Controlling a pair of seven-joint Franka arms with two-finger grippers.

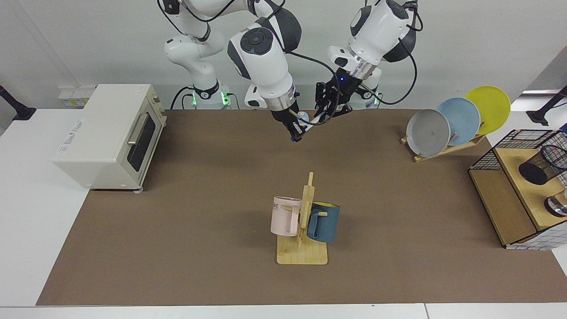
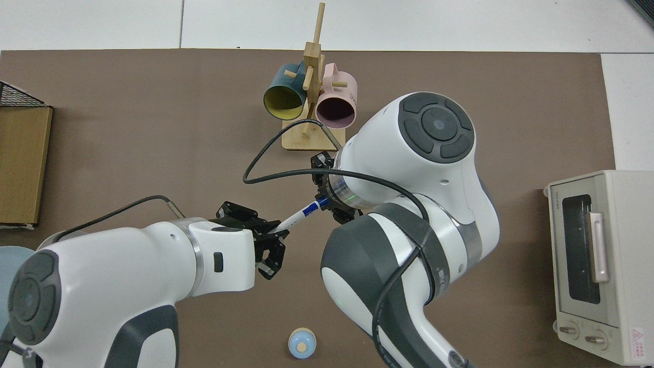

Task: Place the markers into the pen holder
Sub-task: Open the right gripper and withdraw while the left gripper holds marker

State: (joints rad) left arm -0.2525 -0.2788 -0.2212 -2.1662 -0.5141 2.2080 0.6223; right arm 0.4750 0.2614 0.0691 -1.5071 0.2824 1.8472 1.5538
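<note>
Both grippers meet above the far edge of the brown mat (image 1: 177,230), beyond the mug rack (image 1: 302,248). The right gripper (image 1: 296,132) pinches the blue-capped end of the marker (image 2: 299,217). The left gripper (image 2: 273,240) has its fingers pressed together on the marker's other end, so the marker spans between the two, tilted and clear of the mat.

Open room: the mat between the grippers and the mug rack is bare, and a wide bare stretch runs from the rack toward the plate rack (image 1: 443,148) and the wire basket (image 1: 514,146).

Containers: the pen holder (image 1: 542,165) lies tilted on the wooden shelf inside the wire basket, well apart from the mug rack and from both grippers; whether anything is inside it cannot be told. A shiny metal round object (image 1: 557,206) sits just beside it. The mug rack carries a pink mug (image 1: 285,215) and a blue mug (image 1: 324,221), one on each side of its post.

Surroundings: a small blue-and-white round object (image 2: 301,343) stands on the mat near the arm bases, beyond the grippers from the mug rack. A toaster oven (image 1: 110,135) stands at the mat's edge, well apart from the mug rack.
</note>
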